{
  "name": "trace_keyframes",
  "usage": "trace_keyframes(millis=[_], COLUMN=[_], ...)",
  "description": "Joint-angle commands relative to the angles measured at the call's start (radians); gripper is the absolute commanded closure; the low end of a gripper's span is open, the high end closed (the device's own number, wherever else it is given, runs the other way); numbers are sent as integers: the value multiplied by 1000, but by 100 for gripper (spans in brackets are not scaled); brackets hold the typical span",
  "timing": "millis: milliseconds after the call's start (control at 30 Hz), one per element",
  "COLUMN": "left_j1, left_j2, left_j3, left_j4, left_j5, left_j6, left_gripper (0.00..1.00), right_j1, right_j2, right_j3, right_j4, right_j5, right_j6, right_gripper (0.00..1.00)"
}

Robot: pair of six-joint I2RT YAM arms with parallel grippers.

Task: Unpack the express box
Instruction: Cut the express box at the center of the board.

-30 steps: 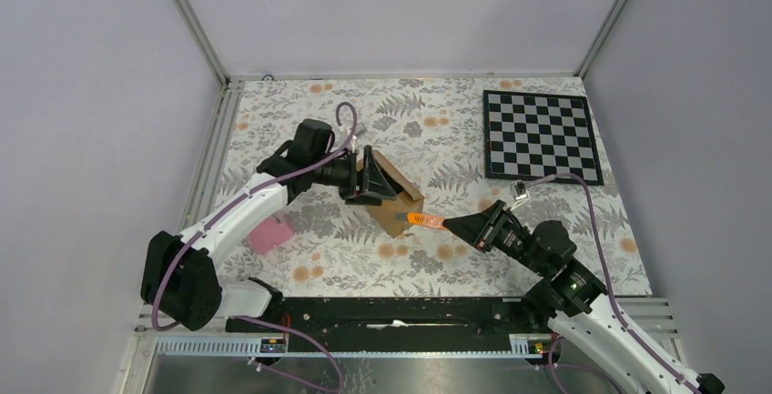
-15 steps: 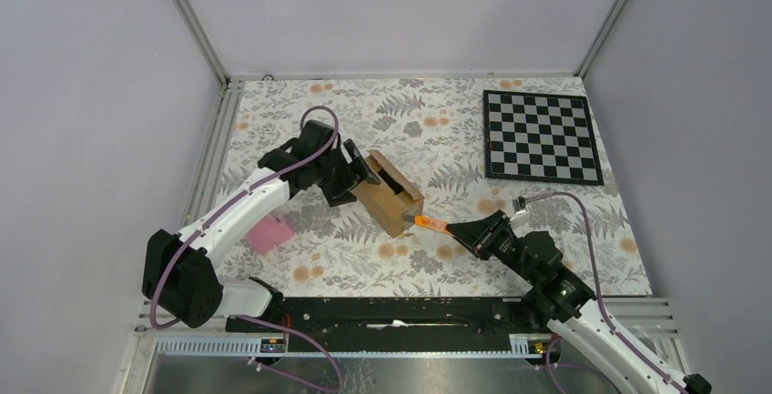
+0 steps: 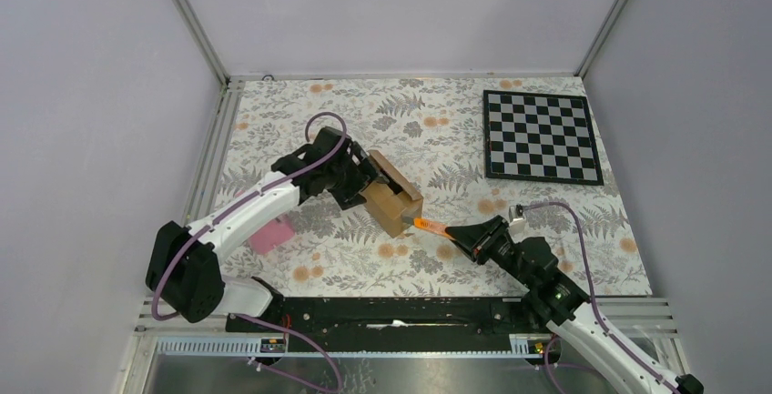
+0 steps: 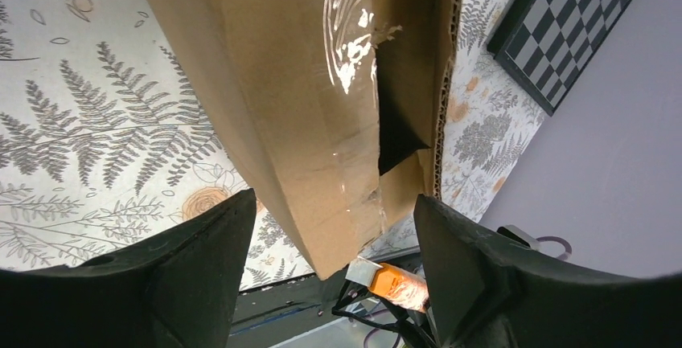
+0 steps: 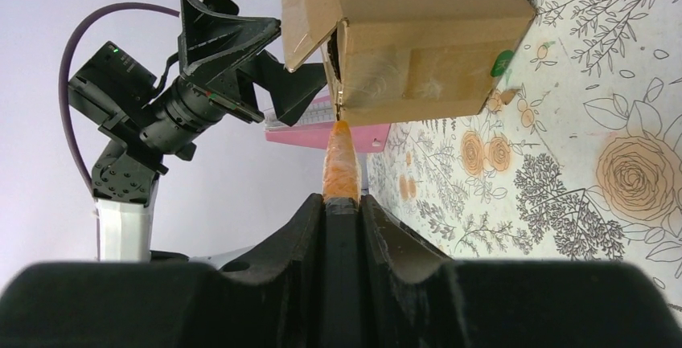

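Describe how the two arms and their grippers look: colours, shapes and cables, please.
Both arms have white links and bulky black joints: the left arm, the right arm. A purple cable runs along each. The left gripper and right gripper are matte black, with broad wedge-shaped fingers tapering towards the tips.
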Motion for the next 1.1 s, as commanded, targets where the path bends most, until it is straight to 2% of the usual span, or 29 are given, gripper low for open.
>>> trace_keyframes(millis=[0, 300, 867, 1067], left_j1=[-14, -30, -41, -45], left_j2=[-4, 7, 26, 27], left_j3=[-17, -46, -45, -51], left_j4=[71, 78, 88, 88], left_j5=[-26, -37, -34, -37], left_j6=[-39, -78, -79, -82], left_gripper=[26, 28, 30, 30], right_j1=[4, 4, 4, 3], right_j2=[-26, -47, 20, -1], right_j3=[2, 8, -8, 10], right_j4=[24, -21, 82, 55], right_j5=[3, -5, -47, -44], right_j6=[38, 38, 59, 57], right_gripper=[100, 100, 100, 100])
